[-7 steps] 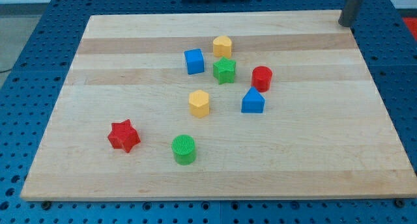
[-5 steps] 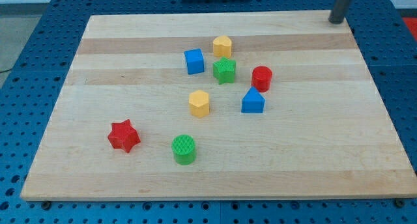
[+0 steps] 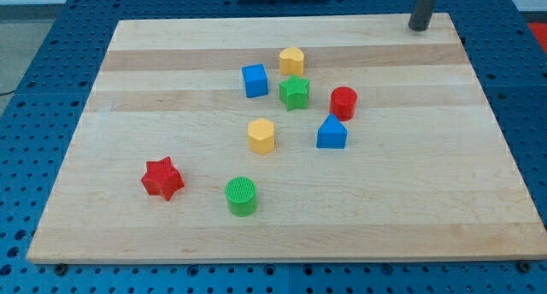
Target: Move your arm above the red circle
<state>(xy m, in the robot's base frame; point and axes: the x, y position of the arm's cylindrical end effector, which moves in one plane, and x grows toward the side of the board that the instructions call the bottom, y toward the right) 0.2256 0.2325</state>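
The red circle (image 3: 344, 102) is a short red cylinder right of the board's middle. A green star (image 3: 294, 92) sits just to its left and a blue triangular block (image 3: 332, 132) just below it. My tip (image 3: 419, 27) is the lower end of the dark rod at the board's top right edge. It stands well above and to the right of the red circle in the view, touching no block.
A blue cube (image 3: 255, 80) and a yellow heart-like block (image 3: 291, 61) lie above the middle. A yellow hexagon (image 3: 261, 135), a red star (image 3: 162, 178) and a green cylinder (image 3: 241, 196) lie lower left. The wooden board (image 3: 444, 183) rests on a blue pegboard.
My tip has moved left along the board's top edge, from the top right corner toward the view's middle. No block has moved.
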